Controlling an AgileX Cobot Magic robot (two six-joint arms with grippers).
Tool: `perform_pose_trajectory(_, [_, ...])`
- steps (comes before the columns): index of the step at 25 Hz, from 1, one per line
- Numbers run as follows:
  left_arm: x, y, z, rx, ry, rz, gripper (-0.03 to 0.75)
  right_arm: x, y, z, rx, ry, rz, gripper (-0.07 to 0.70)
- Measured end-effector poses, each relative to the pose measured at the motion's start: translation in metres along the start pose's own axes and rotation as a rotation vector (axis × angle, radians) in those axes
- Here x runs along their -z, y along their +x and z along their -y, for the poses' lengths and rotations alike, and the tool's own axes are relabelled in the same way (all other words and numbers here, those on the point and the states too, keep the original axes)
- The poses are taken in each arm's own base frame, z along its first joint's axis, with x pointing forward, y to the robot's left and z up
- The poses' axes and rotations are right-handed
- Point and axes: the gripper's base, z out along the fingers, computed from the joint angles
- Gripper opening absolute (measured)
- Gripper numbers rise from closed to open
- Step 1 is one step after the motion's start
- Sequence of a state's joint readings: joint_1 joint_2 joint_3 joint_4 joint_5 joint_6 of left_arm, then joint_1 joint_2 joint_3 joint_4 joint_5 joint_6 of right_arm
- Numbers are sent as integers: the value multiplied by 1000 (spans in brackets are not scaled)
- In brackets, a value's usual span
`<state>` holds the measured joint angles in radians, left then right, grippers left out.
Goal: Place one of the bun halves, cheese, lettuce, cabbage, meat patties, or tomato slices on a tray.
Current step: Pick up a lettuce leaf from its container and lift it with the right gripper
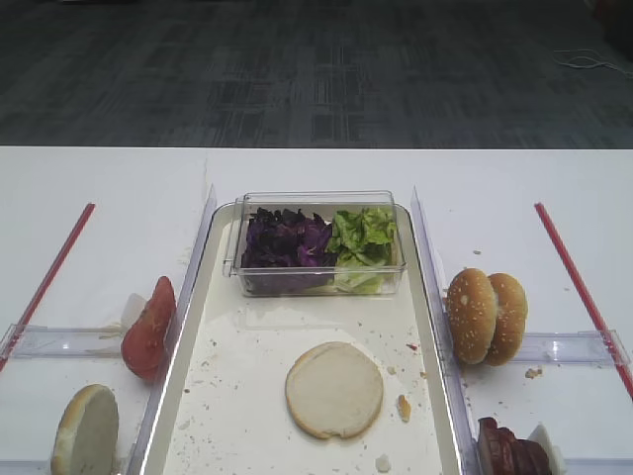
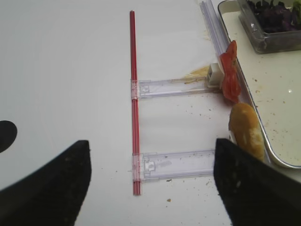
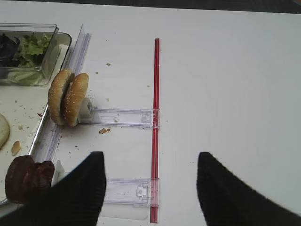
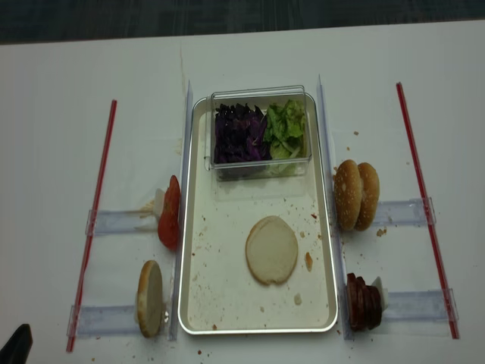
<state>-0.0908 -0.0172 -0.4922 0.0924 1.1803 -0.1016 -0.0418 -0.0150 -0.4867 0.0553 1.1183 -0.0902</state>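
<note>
With one pale bun half (image 1: 334, 389) already flat on the tray (image 1: 213, 396), I judge the patties (image 3: 27, 178) standing on edge just right of its rim the next pick: soft, greasy, so pinch across one slab's faces. My right gripper (image 3: 150, 188) hovers empty beside them, jaws wide apart; the left gripper (image 2: 150, 181) also looks spread, though blurred.

A pale bun half (image 4: 271, 249) lies flat on the crumb-specked white tray (image 4: 227, 303).
</note>
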Motion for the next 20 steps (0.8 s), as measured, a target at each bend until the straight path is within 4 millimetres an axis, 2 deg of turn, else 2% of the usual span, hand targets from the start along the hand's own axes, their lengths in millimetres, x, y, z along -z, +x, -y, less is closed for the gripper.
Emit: perform_pose_trajectory(20, [0, 0, 0, 0, 0, 0, 533, -4, -2, 0, -4, -2, -36, 469])
